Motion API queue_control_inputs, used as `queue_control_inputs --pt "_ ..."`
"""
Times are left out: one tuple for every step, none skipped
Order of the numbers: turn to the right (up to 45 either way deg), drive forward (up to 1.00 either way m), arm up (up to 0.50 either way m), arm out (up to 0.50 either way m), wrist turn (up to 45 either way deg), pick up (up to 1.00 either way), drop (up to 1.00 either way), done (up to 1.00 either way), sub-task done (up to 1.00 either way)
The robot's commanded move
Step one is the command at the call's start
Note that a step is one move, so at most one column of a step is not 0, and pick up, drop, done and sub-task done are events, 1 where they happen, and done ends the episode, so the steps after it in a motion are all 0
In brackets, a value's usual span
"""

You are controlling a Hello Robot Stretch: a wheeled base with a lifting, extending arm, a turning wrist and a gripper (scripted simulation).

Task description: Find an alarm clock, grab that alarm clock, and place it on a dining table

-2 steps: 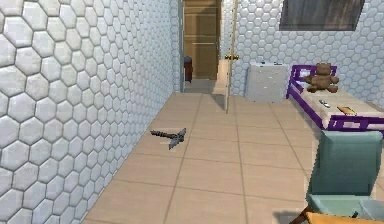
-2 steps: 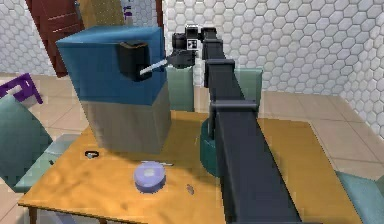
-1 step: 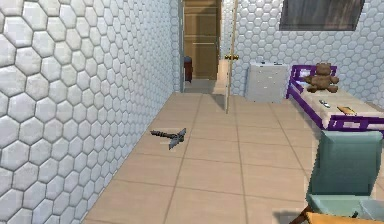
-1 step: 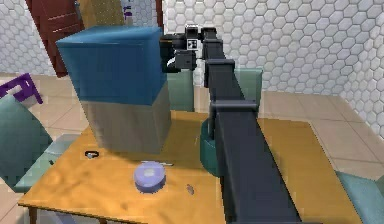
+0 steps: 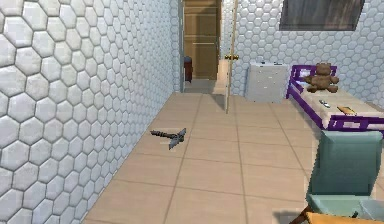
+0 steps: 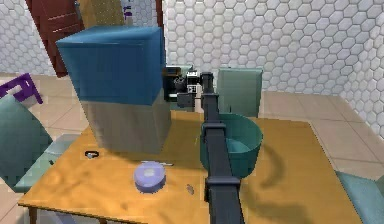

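Note:
A wooden dining table takes up the arm side view's lower half. My arm reaches out over it as a dark bar. At its far end are two white marked squares, and left of them the gripper, close against a tall box with a blue top that stands on the table. The box hides the gripper's far end, so I cannot tell whether it holds anything. A small round lavender-blue thing lies on the tabletop near the front, left of the arm.
A teal bowl sits on the table against the arm. Teal chairs stand at the left, far side and right. Ahead, a tiled floor runs along a hexagon-tiled wall to a doorway. A dark tool lies on the floor, and a purple bed and a white dresser stand at the right.

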Motion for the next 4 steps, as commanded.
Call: queue_control_inputs --pt "0.0 0.00 -0.32 0.00 0.0 0.00 0.00 0.00 0.00" --pt "0.0 0.00 0.00 0.00 0.0 0.00 1.00 0.00 0.00" --pt "0.0 0.00 0.10 0.00 0.0 0.00 0.00 0.00 0.00" --pt "0.0 0.00 0.00 -0.08 0.0 0.00 0.00 0.00 0.00"
